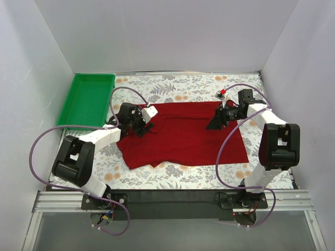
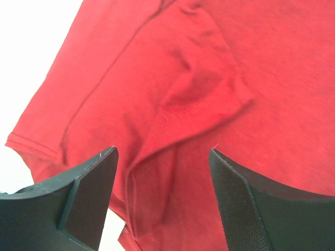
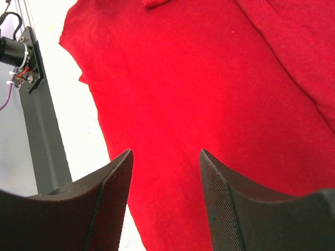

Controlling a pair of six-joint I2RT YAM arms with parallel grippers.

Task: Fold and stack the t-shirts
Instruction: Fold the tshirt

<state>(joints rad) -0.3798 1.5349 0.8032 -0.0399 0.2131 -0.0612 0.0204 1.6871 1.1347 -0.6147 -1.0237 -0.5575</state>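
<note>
A dark red t-shirt (image 1: 183, 137) lies spread on the flowered table, partly folded, with creases near its left side. My left gripper (image 1: 144, 125) hovers over the shirt's left edge, open and empty; its wrist view shows a folded sleeve (image 2: 193, 89) and the shirt's hem edge between the jaws. My right gripper (image 1: 213, 124) hovers over the shirt's upper right part, open and empty; its wrist view shows flat red cloth (image 3: 209, 94) under the fingers and the shirt's edge to the left.
A green tray (image 1: 86, 99) stands at the back left of the table. White walls close in the left, back and right. A black rail (image 1: 172, 196) runs along the near edge, also in the right wrist view (image 3: 42, 130).
</note>
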